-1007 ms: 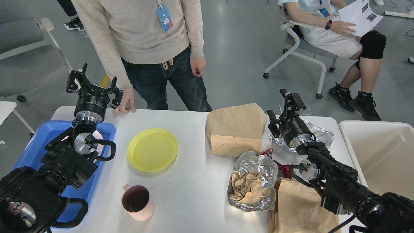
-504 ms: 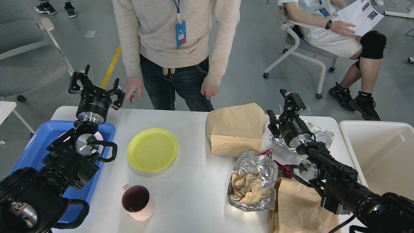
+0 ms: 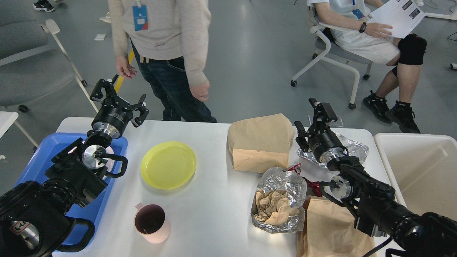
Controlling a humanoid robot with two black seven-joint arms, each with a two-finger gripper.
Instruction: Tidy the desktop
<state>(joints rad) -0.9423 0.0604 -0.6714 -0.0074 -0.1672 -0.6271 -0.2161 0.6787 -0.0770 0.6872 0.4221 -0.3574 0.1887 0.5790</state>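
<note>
Swinging my left jaws [image 3: 119, 94] right a bit since a second ago, wide open, holding nothing, now nearer the yellow plate [image 3: 168, 164] below them. Right jaws [image 3: 314, 116] haven't budged, can't tell their gap. Counter [image 3: 210, 200] underneath still cluttered, tidying barely started.

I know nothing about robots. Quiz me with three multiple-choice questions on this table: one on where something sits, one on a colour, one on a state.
1. Where is the pink mug?
A. on the desktop
B. in the blue tray
C. in the white bin

2. What colour is the plate?
A. red
B. yellow
C. green

3. How is the left pincer?
A. shut on the mug
B. open, empty
C. gripping the plate

Answers: 1 A, the mug stands on white tabletop; 2 B, it is plainly yellow; 3 B, its fingers are spread in the air.
</note>
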